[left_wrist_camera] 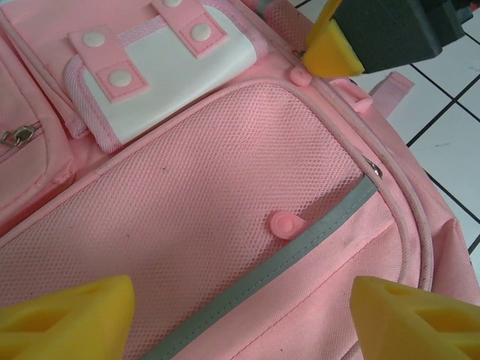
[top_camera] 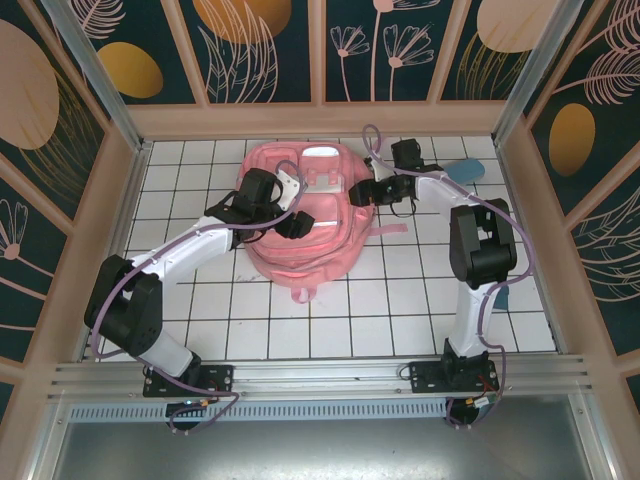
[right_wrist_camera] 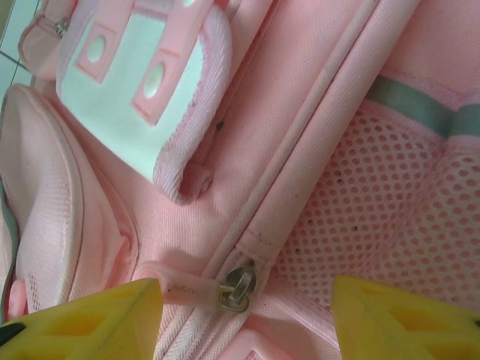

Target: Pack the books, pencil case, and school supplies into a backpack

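The pink backpack [top_camera: 310,255] lies flat in the middle of the table, front side up. My left gripper [top_camera: 293,222] hovers open over its mesh front pocket [left_wrist_camera: 187,195], yellow fingertips [left_wrist_camera: 67,319] wide apart with nothing between them. My right gripper [top_camera: 368,192] is at the backpack's right side, open. Between its fingers [right_wrist_camera: 409,319] lie a metal zipper slider [right_wrist_camera: 238,289] and its pink pull tab [right_wrist_camera: 184,289]. Part of the right gripper [left_wrist_camera: 375,34] appears in the left wrist view. A light blue pencil case [top_camera: 466,171] lies at the back right. The books are out of view.
A white flap pocket with pink snap straps [left_wrist_camera: 150,64] sits on the backpack's upper front. A pink strap [top_camera: 385,231] trails right from the bag. White tiled table [top_camera: 330,325] lies between the bag and the arm bases. Wooden walls [top_camera: 125,200] close in both sides.
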Available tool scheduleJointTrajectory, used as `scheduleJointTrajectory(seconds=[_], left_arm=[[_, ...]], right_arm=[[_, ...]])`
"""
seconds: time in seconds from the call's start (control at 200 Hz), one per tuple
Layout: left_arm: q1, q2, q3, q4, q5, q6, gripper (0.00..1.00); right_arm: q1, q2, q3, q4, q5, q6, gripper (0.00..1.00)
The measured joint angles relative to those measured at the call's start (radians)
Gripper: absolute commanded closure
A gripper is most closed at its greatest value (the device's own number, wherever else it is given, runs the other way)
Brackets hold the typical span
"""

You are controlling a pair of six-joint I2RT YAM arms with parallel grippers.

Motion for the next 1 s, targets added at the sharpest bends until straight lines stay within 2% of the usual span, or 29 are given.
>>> scheduleJointTrajectory(seconds=[0.2, 0.405, 0.505, 0.616, 0.671, 0.766, 0.996], left_arm=[[0.000, 0.001, -0.001, 0.000, 0.000, 0.000, 0.24], [0.000, 0.002, -0.008, 0.006, -0.001, 0.000, 0.24], [0.000, 0.002, -0.011, 0.006, -0.002, 0.000, 0.24], [0.000, 0.002, -0.012, 0.006, -0.002, 0.000, 0.24], [0.000, 0.002, -0.013, 0.006, -0.002, 0.000, 0.24], [0.000, 0.002, -0.016, 0.006, -0.002, 0.000, 0.24], [0.000, 0.002, -0.018, 0.006, -0.002, 0.000, 0.25]], right_arm=[[0.012, -0.004, -0.007, 0.022, 0.084, 0.177, 0.35], [0.063, -0.030, -0.020, 0.026, 0.206, 0.348, 0.37], [0.104, -0.035, -0.009, 0.012, 0.275, 0.404, 0.44], [0.143, -0.035, 0.020, -0.020, 0.349, 0.441, 0.60], [0.154, -0.035, 0.029, -0.031, 0.382, 0.458, 0.65], [0.155, -0.035, 0.032, -0.049, 0.418, 0.470, 0.68], [0.168, -0.038, 0.032, -0.061, 0.457, 0.469, 0.67]])
